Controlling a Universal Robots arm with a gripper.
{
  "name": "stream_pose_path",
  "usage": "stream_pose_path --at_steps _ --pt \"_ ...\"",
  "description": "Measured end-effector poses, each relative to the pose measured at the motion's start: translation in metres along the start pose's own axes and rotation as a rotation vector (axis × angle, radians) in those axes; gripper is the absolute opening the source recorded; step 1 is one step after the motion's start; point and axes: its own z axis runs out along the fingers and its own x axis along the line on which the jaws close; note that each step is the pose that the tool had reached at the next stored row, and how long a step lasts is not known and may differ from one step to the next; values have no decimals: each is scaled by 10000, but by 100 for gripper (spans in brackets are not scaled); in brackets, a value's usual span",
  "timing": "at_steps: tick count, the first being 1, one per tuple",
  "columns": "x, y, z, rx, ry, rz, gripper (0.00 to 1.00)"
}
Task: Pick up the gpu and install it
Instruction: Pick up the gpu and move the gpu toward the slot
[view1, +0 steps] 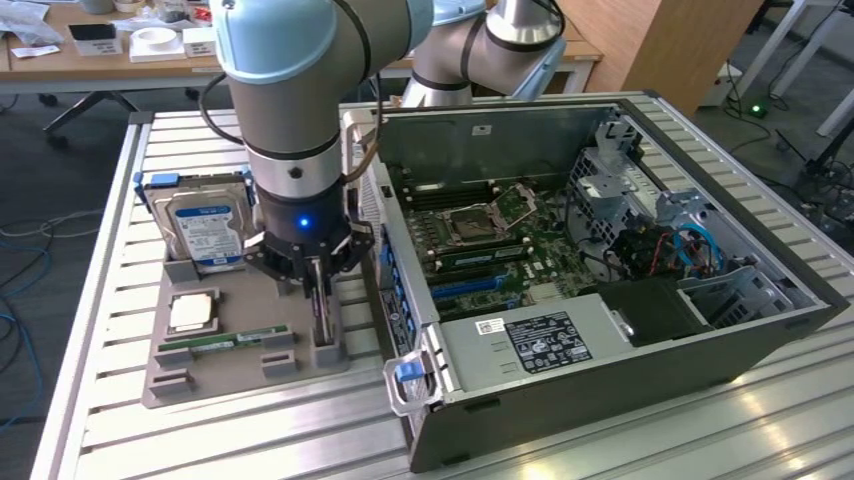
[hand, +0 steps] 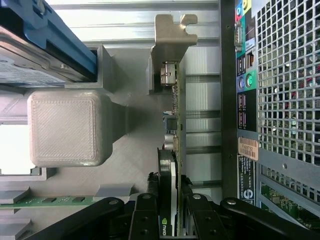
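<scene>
The gpu (view1: 322, 322) stands on its edge in a slot of the grey holder tray (view1: 240, 382), just beside the open computer case (view1: 601, 250). My gripper (view1: 314, 285) reaches down over its upper end. In the wrist view the gpu (hand: 172, 150) runs edge-on away from the camera, its metal bracket (hand: 172, 30) at the far end. The black fingers (hand: 146, 215) of my gripper (hand: 171, 222) press against both faces of the card. The gripper is shut on the gpu, which still sits in the tray.
A blue-labelled hard drive (view1: 207, 232) stands upright at the tray's back, with a processor (view1: 194, 312) and a green memory stick (view1: 227, 342) lying in front. A grey printed post (hand: 65, 127) rises beside the card. The case's perforated rear panel (hand: 285, 90) is close on the other side.
</scene>
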Motion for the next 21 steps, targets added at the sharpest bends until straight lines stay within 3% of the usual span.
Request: stream_pose_path --at_steps 8,21 --pt "-5 9 -220 -4 -4 0 27" --pt "-18 29 -724 -14 -34 -2 27"
